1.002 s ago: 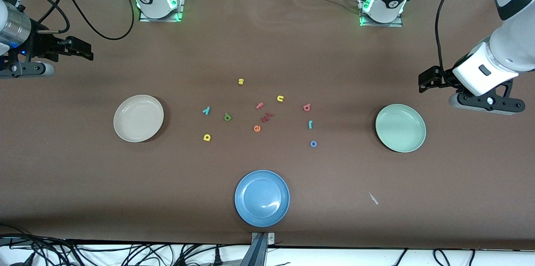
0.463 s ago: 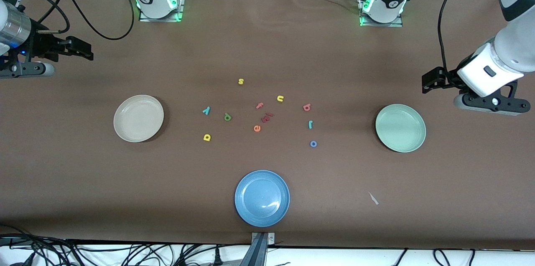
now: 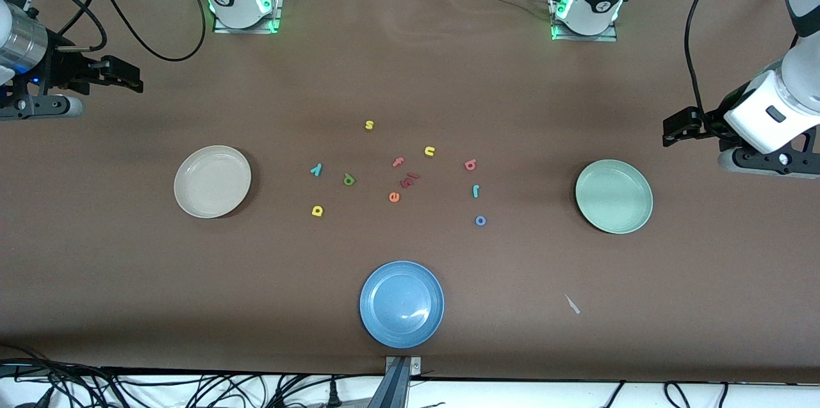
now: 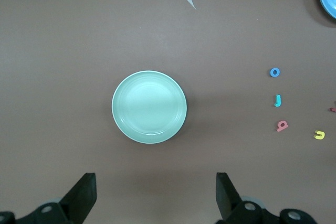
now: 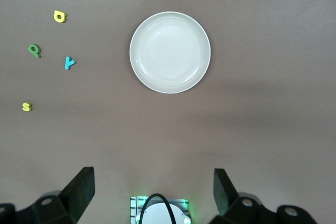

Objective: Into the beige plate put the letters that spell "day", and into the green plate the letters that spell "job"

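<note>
Brown counter [image 3: 410, 75], letters scattered mid-counter, none in a plate yet.

"day" set, toward right arm's end: teal y [image 3: 316, 170], dk green d [image 3: 348, 179] just beside it, yellow a [image 3: 317, 211] nearer front cam than both. All near the beige plate [image 3: 192, 200], apart from it. Same three seen in right wrist view w/ yellow s [image 5: 27, 107].

"job" set, toward left arm's end: pink b [image 3: 470, 165], teal j [image 3: 476, 190], blue o [image 3: 480, 220], in a rough line running toward front cam. Between them & counter's end, the green plate [image 3: 634, 216], bare.

Others in the middle: yellow u [image 3: 429, 151], pink f [image 3: 398, 162], orange e [image 3: 394, 196], dark red pieces [image 3: 409, 180], prob. two touching, hard to read. Blue plate [image 3: 384, 325] nearest front cam. Small pale scrap [image 3: 572, 304] on counter nearby.

Left end effector [image 3: 669, 132] released, fingers [image 4: 81, 195] wide, up over counter near green plate. Right end effector [image 3: 131, 80] released too, fingers [image 5: 79, 187] spread, over counter edge, well apart from beige plate.
</note>
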Controlling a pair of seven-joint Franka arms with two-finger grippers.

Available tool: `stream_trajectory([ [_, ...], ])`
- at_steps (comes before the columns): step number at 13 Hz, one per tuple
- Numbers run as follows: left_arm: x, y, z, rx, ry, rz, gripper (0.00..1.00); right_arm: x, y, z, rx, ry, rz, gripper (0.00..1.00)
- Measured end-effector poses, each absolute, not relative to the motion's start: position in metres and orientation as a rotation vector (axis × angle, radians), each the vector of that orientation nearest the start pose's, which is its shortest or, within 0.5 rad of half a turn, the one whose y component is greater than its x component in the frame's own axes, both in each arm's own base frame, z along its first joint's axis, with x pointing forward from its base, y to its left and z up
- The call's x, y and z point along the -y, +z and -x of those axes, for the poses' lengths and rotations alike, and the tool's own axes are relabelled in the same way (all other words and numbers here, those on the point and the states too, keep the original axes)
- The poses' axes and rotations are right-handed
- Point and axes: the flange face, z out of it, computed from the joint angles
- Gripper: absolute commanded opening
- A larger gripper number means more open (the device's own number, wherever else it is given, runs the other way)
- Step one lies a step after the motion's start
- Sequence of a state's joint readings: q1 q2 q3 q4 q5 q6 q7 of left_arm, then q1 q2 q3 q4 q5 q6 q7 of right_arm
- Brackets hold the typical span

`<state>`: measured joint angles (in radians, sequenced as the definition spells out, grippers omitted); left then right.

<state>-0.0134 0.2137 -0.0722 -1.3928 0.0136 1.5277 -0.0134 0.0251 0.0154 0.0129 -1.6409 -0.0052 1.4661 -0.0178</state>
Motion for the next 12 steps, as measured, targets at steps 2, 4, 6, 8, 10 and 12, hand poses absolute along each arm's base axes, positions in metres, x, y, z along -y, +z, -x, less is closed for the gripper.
stream_trajectory([
  [2,0.044,0.574,-0.614,-0.106,0.136,3.135,1.00,-0.020,0.575,-0.543,0.087,0.299,3.133,1.00],
  [4,0.041,0.569,-0.616,-0.097,0.150,3.135,1.00,-0.020,0.575,-0.543,0.087,0.299,3.133,1.00],
  [6,0.037,0.566,-0.618,-0.086,0.160,3.135,1.00,-0.020,0.575,-0.543,0.087,0.299,3.133,1.00],
  [8,0.036,0.563,-0.619,-0.086,0.166,3.135,1.00,-0.020,0.575,-0.543,0.087,0.299,3.133,1.00],
  [10,0.034,0.559,-0.620,-0.079,0.177,3.135,1.00,-0.020,0.575,-0.543,0.087,0.299,3.133,1.00],
  [12,0.029,0.555,-0.622,-0.068,0.185,3.136,1.00,-0.020,0.575,-0.543,0.087,0.299,3.133,1.00],
])
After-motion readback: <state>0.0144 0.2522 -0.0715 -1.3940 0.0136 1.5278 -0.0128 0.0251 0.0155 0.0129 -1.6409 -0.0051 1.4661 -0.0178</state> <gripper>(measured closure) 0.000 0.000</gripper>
